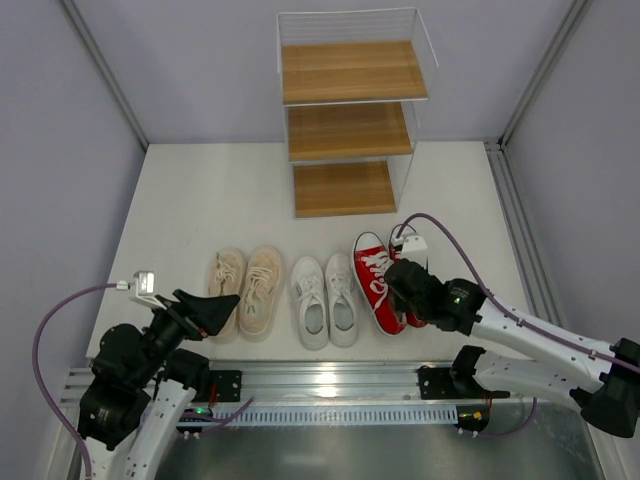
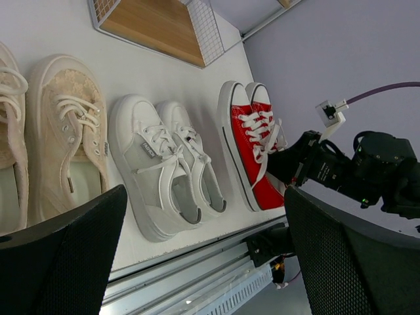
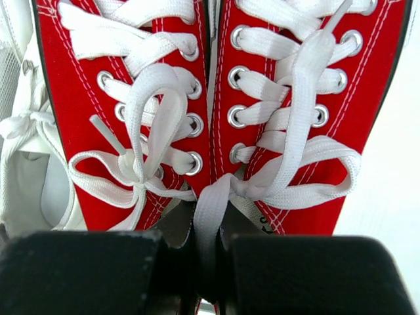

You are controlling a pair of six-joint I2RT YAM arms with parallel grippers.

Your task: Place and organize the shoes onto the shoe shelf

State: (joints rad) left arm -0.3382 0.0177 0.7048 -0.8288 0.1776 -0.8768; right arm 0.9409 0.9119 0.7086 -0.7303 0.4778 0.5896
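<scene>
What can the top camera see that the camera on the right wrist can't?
Only the top camera shows the shoe shelf, the beige pair and the left gripper beside it. Only the right wrist camera shows the little metal eyelets up close, and how the right gripper pinches the shoes' inner edges together. Both show the red pair with white laces, and some of the white pair.

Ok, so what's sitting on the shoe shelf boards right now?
Nothing seen: the shoe shelf's top board, middle board and bottom board show bare wood. The rear of the two lower boards is covered by the board above.
</scene>
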